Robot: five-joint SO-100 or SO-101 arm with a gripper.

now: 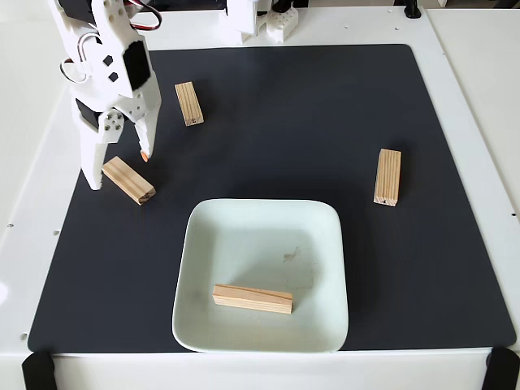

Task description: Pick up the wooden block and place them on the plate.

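The pale mint-white square plate point(203, 244) sits at the front middle of the black mat, and one wooden block point(253, 298) lies flat inside it near its front. Three more wooden blocks lie on the mat: one at the left point(128, 179), one at the back left point(188, 103), one at the right point(387, 177). My white gripper point(120, 170) hangs open at the left, its fingers straddling the back end of the left block, with one fingertip point(94, 180) at the mat's left edge and the other, orange-tipped point(145, 154).
The black mat point(309, 122) covers most of the white table. The arm's white base parts point(260, 20) stand at the back edge. Black clamps point(36, 370) sit at the front corners.
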